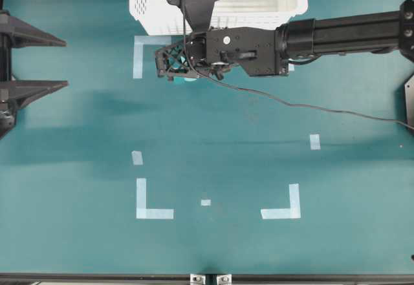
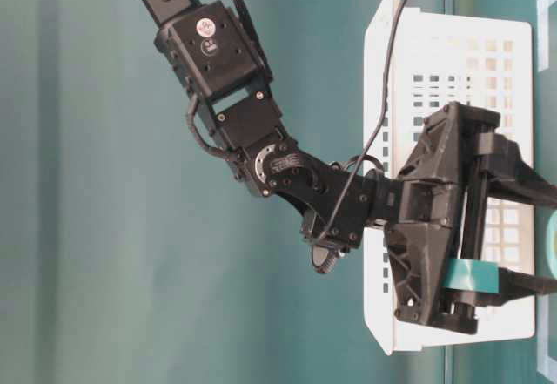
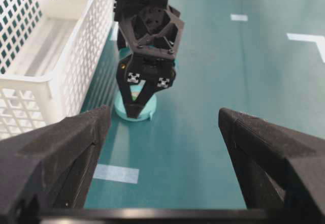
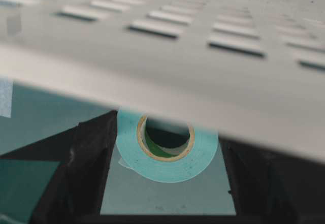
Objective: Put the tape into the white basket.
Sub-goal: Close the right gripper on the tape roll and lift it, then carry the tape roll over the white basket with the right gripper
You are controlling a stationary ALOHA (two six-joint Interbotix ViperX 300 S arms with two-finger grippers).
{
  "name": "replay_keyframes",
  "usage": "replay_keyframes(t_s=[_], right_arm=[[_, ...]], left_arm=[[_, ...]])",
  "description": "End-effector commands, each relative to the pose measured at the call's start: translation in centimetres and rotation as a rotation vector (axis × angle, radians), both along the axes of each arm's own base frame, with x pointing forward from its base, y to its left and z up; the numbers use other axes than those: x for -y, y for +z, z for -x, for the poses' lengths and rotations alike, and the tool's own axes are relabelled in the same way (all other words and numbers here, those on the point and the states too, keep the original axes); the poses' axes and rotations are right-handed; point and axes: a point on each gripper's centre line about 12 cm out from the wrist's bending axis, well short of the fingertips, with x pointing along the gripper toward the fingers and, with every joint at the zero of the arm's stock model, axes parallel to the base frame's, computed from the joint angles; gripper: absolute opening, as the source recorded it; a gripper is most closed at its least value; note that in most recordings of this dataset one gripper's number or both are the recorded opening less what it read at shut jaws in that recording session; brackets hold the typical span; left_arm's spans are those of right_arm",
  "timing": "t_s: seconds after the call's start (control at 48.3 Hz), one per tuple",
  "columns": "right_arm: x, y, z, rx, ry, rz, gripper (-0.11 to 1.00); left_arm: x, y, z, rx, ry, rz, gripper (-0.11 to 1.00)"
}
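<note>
Overhead: right gripper (image 1: 169, 65) reaches across the green counter (image 1: 213, 143), just in front of the white basket (image 1: 145, 4). A sliver of the tape (image 1: 189, 78) shows under its fingers. Left gripper (image 1: 65, 62) sits well apart at the left edge, fingers spread wide, nothing between them.

Table-level: right gripper (image 2: 535, 240) seen against the basket wall (image 2: 435, 62). A teal edge shows at the far right; cannot tell what it is.

Left wrist: left fingers (image 3: 56, 148) spread, tape (image 3: 124, 111) lying flat on the counter (image 3: 213, 107) ahead of them, right beside the basket (image 3: 76, 66). Right fingers (image 3: 137, 102) come down over the roll.

Right wrist: tape (image 4: 167, 158) flat on the counter between the right fingers (image 4: 81, 168), basket wall (image 4: 177, 71) just beyond. Fingers partly spread, one at each side of the roll; contact cannot be told.
</note>
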Motion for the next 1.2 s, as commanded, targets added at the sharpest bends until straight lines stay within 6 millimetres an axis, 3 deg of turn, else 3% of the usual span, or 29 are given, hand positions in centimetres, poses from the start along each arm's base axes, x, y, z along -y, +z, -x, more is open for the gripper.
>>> replay_keyframes(t_s=[0.0,0.207,0.538,0.972,1.179], right_arm=[[0.1,1.0,-0.3,0.032,-0.008,-0.003,0.68],[-0.1,2.5,-0.4,0.059,-0.004,0.001,0.68],[-0.1,8.4,-0.3,0.166,-0.006,0.014,0.68],[-0.2,13.6,-0.9,0.212,-0.004,0.032,0.68],[-0.1,15.8,-0.5,0.156,0.003,0.048,0.68]], left_arm=[[-0.1,0.4,-0.1,0.009,0.005,0.002,0.76],[-0.1,0.5,-0.2,0.011,0.005,0.002,0.76],[-0.3,0.5,-0.1,0.012,0.02,0.0,0.76],[-0.6,0.3,-0.1,0.008,0.036,0.002,0.76],[-0.6,0.3,-0.1,0.008,0.036,0.0,0.76]])
